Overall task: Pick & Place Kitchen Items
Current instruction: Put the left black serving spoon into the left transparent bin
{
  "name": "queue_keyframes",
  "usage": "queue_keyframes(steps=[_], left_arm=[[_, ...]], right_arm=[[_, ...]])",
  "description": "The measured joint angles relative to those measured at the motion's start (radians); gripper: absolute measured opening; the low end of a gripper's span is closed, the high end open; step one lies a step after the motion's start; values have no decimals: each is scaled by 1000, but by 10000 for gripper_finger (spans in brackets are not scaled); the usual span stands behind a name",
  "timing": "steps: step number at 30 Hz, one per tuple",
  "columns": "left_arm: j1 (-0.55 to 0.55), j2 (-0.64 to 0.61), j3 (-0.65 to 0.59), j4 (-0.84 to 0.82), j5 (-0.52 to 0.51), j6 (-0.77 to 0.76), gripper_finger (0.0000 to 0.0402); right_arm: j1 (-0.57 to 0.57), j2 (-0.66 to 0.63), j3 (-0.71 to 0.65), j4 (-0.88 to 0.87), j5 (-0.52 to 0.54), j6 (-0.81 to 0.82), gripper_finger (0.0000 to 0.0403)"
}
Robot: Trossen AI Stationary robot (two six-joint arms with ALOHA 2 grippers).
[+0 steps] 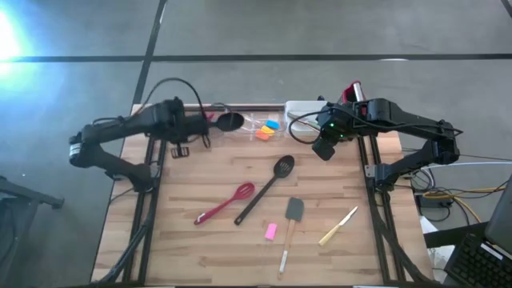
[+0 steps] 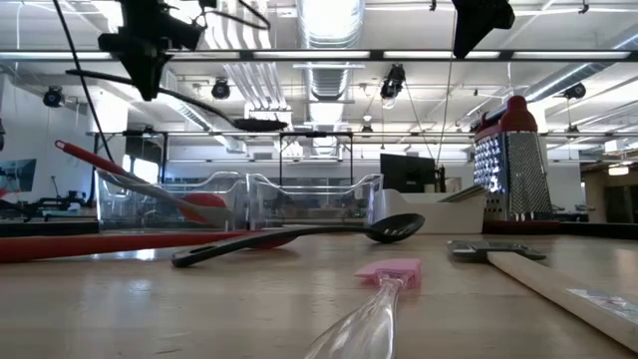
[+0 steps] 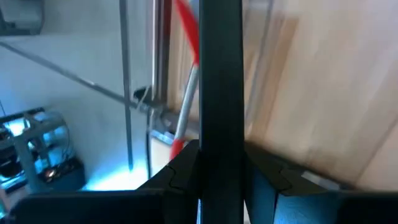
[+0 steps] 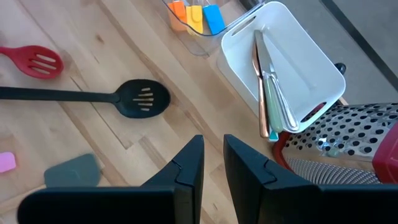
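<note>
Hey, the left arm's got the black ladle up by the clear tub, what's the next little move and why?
Probably lower the left gripper a little and release the ladle into the clear tub. Its fingers are clamped on the black handle, and from above the ladle's bowl seems to sit over the tub already. The right gripper waits empty near the white tub.

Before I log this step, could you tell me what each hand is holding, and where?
The left hand grips the black plastic ladle by its straight handle; the right hand holds nothing.
</note>
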Motion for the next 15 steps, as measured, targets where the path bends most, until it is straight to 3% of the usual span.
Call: queue_keyframes(steps=[5, 15], left_arm=[[173, -14, -16, -3, 0, 157, 88], [463, -20, -81, 0, 8, 291, 88]], right_arm=[[0, 0, 0, 0, 0, 0, 56], [0, 0, -4, 1, 5, -16, 56]])
